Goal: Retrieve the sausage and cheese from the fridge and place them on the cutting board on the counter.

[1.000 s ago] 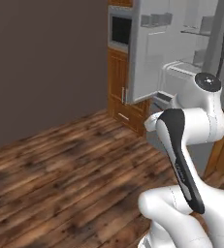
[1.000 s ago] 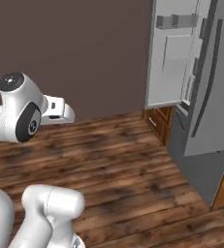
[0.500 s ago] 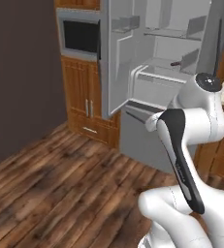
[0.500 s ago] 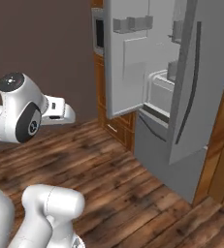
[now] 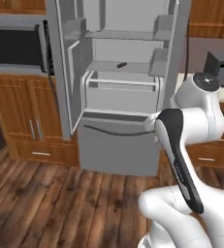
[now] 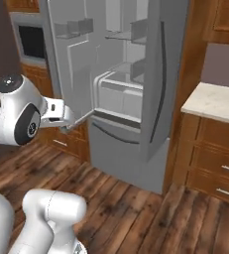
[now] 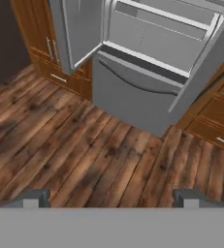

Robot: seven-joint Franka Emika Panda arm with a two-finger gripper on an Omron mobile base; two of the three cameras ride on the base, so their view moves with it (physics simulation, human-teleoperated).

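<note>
**Fridge open ahead; sausage sighted on a shelf, hand empty**

We note the fridge (image 5: 128, 97) first: both upper doors stand open, the left door (image 5: 67, 72) swung out toward the built-in oven (image 5: 14, 46), the right door (image 6: 158, 74) edge-on in the right base view. The bottom drawer (image 7: 133, 92) is shut. On the middle shelf (image 5: 123, 67) lies a small dark elongated item, which we take for the sausage (image 5: 121, 64); it sits toward the centre, well back from the front edge. The cheese we cannot make out at this size. The counter (image 6: 215, 101) shows beside the fridge on the right; we cannot find the cutting board on the part visible.

Handling, as a judgement: the sausage should be light, firm with some give, and round, so it could roll on a smooth shelf. We would take it across its middle, jaws square to its long axis. The cheese, if a short cylinder, should be light, soft enough to dent, and best taken across its curved sides.

Obstacles: the door bins (image 5: 74, 26) and the crisper frame (image 5: 123, 80) beneath the shelf narrow the reach; the shelf above limits height, so a level approach looks safer.

The gripper (image 7: 113, 197) has its fingertips spread wide and carries nothing; it points down at the wood floor (image 7: 60, 145), well apart from the fridge.
</note>
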